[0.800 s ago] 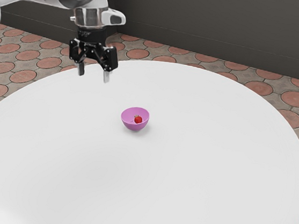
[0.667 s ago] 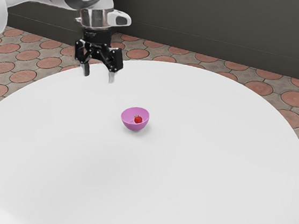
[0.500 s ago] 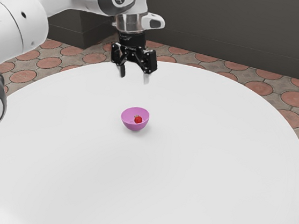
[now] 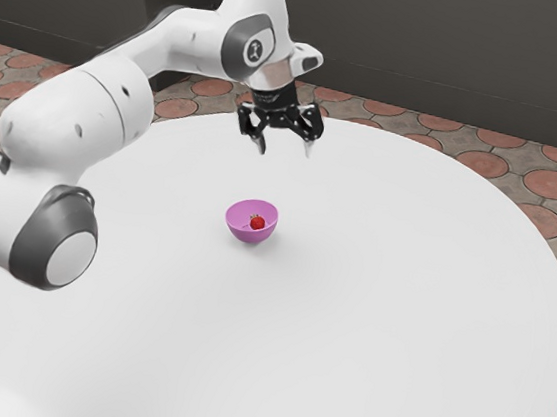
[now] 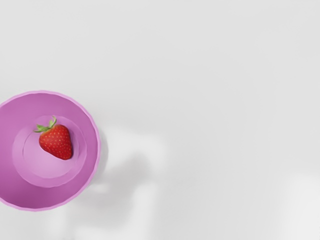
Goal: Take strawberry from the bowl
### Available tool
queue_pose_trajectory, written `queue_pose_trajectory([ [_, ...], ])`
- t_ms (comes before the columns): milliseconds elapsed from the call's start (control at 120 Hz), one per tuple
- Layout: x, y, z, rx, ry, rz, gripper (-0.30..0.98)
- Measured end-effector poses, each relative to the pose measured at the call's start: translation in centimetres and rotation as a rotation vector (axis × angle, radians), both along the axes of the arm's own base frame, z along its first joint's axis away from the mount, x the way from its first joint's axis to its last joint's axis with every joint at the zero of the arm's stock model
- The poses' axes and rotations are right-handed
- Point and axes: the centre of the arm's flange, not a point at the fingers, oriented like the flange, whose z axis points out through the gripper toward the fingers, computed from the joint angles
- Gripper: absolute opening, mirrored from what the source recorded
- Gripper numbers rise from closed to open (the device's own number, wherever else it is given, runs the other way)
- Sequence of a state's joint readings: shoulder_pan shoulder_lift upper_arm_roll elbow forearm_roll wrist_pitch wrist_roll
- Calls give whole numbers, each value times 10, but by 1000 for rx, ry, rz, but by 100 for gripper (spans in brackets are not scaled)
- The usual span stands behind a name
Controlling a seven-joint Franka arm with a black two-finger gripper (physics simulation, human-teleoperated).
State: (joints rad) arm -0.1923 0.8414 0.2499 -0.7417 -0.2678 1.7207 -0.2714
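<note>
My gripper [image 4: 284, 149] hangs in the air above the table, higher than the bowl and a little toward the exterior view's right of it. Its two fingers stand wide apart, nothing between them. The pink bowl [image 4: 243, 233] rests upright on the table, with the red strawberry [image 4: 258, 223] inside. From the wrist view, the strawberry [image 5: 57, 142] lies on its side on the floor of the bowl [image 5: 90, 175], green leaves at one end, with part of the bowl cut off by the picture's edge.
The round white table [image 4: 379, 300] carries the bowl. Arm links [image 4: 77, 125] reach over its edge at the exterior view's left. Dark walls [image 4: 438, 46] stand behind, beyond a tiled floor.
My hand has travelled toward the exterior view's right, from beyond the bowl's left side to above and slightly past it, and the arm's links have swung into view. Bowl and strawberry stayed put.
</note>
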Motion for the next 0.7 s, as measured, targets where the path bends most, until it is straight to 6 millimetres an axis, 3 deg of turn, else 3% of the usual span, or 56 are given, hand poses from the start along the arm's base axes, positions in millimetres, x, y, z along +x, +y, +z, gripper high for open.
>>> queue_pose_trajectory([
  [67,5,-7,-22,-13,28,32,62],
  [117,6,-8,-23,-13,34,63,58],
  [333,7,27,-29,-42,90,276,52],
  [458,16,52,-63,-48,115,366,49],
  [700,23,69,-115,-44,171,449,38],
])
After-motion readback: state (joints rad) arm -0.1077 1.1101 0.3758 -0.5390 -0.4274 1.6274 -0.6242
